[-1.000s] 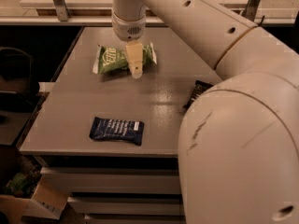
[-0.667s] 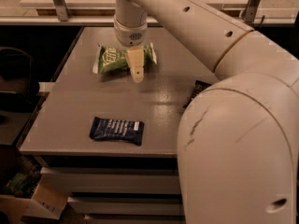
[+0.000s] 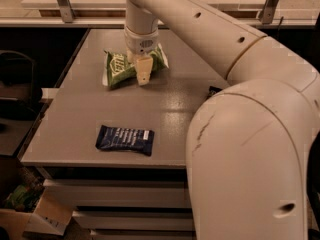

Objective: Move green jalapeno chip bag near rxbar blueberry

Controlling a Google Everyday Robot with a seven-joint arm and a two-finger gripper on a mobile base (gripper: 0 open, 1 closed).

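The green jalapeno chip bag (image 3: pixel 120 66) lies at the far middle of the grey table (image 3: pixel 175 104), crinkly light green with a white logo. My gripper (image 3: pixel 143 73) points straight down onto the bag's right half, touching or just above it, and the wrist hides part of the bag. The rxbar blueberry (image 3: pixel 125 139), a flat navy-blue wrapper with white text, lies near the table's front edge, well apart from the bag.
A small black wrapper (image 3: pixel 214 90) peeks out at the table's right side, mostly hidden by my arm. My arm's large white body fills the right foreground. Drawers sit under the table, and a cardboard box (image 3: pixel 35 219) stands on the floor at lower left.
My gripper has shifted slightly down and left over the chip bag. The bag has shifted and crumpled slightly; the blue bar has not moved.
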